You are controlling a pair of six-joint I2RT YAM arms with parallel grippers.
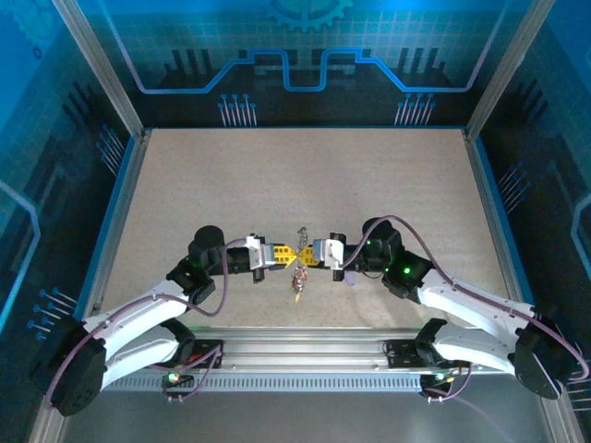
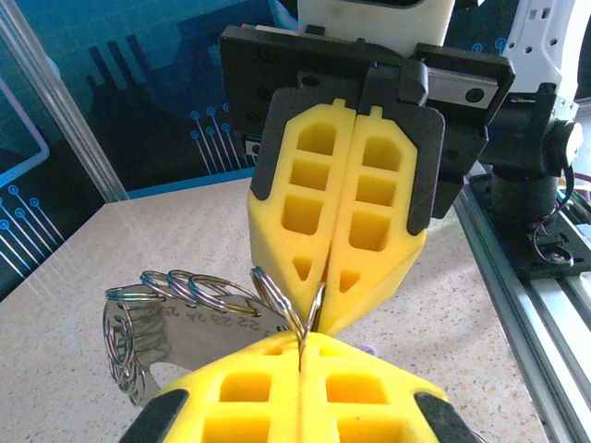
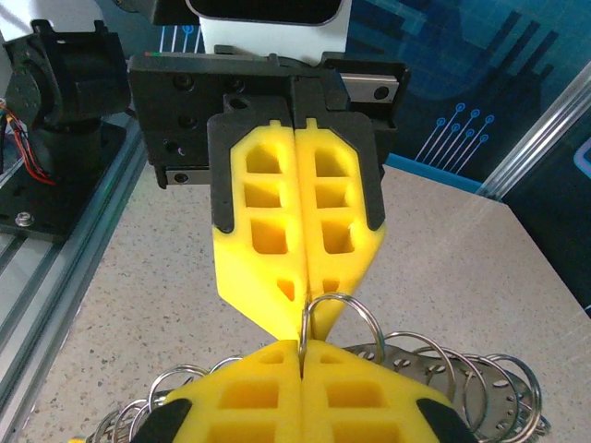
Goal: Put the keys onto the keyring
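From above, the keyring [image 1: 300, 235] sits between the left gripper [image 1: 287, 252] and the right gripper [image 1: 311, 251]. Both arms bend inward, their tips meeting above the surface [image 1: 277, 175]. The keys [image 1: 297, 286] seem to dangle beneath, too small to be sure. Left wrist: both grippers are closed, pinching a thin grey wire loop. Right wrist: both pinch closed on the loop, with silvery rings bunched beside it

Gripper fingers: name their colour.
Yellow fingers, with black backing; clearest in the left wrist view.
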